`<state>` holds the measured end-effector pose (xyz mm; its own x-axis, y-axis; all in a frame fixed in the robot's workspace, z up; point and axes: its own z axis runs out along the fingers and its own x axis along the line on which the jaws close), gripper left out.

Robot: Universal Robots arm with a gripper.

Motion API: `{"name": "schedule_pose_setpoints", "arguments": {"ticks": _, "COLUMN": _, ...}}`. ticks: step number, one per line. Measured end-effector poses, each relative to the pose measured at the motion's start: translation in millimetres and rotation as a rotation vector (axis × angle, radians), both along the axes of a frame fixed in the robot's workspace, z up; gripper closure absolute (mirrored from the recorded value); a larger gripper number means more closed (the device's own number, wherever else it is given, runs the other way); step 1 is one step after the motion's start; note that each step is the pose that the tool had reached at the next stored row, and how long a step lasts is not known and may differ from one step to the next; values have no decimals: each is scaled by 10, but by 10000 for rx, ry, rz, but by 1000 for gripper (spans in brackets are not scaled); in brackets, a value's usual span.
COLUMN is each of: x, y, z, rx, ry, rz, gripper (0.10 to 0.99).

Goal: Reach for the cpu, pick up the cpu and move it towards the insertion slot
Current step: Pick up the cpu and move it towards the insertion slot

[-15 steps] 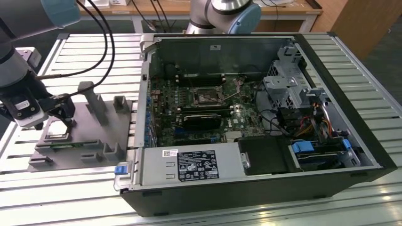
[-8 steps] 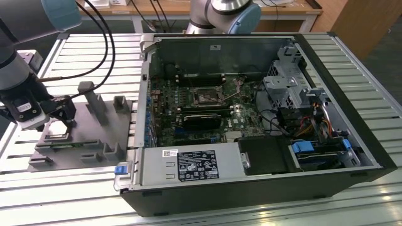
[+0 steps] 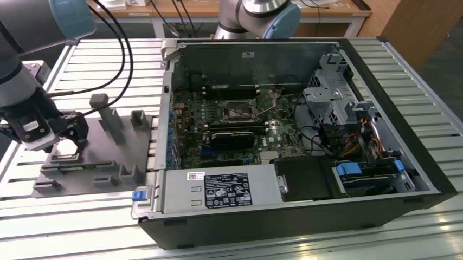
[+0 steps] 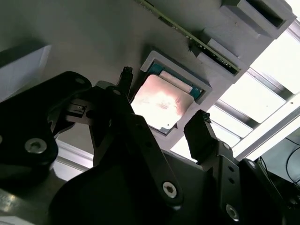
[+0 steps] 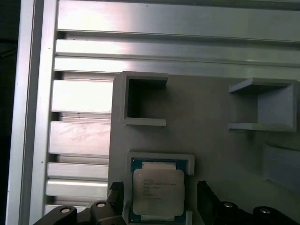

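While spread wide and holding nothing, straddles the cpu (image 5: 158, 191): entry for the gripper (image 5: 161, 200), one dark finger (image 5: 206, 199) standing off each of two opposite edges, a gap on either side in both wrist views. Step in hand, by judgement: reach all but complete, pick-up not yet made.

Handling notes. Centre over the chip for contact at both edges at once. Come down square to the plate, not tilted. Bring the tips below the lid's rim yet clear of the raised pocket lip before closing. Close slowly and on the edges alone, never across the shiny face. Draw straight up out of the nest to avoid snagging a corner on its wall.

Location, from the exterior view's left. Cpu: flat, silver lid up, seated in a shallow pale pocket (image 5: 161, 157) on the grey fixture plate (image 5: 211, 140), itself on the slatted metal table (image 3: 94, 59). Toward the exterior view's right: open computer case (image 3: 289, 222), motherboard (image 3: 190, 122) inside, insertion slot (image 3: 237, 110) near the board's middle, dark-centred, silver-framed, well apart from the chip, with the case's side wall between.

Arm pose. Grey forearm (image 3: 18, 76) at the exterior view's upper left, wrist turned downward, tool axis roughly upright over the plate, fingers low about the pocket. Contact with plate or chip: cannot tell for certain; none apparent.
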<state>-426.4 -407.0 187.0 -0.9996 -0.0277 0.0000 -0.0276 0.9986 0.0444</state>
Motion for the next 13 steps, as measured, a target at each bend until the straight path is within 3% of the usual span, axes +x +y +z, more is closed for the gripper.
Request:
{"name": "schedule_pose_setpoints", "arguments": {"ticks": 5, "x": -17, "y": 7, "z": -29, "rx": 15, "ry": -2, "rz": -1, "gripper": 380}}
{"name": "schedule_pose_setpoints", "arguments": {"ticks": 6, "x": -21, "y": 8, "z": -34, "rx": 16, "ry": -4, "rz": 0, "gripper": 451}}
{"name": "schedule_pose_setpoints", "arguments": {"ticks": 13, "x": -27, "y": 36, "z": -44, "rx": 17, "ry": -3, "rz": 0, "gripper": 463}}
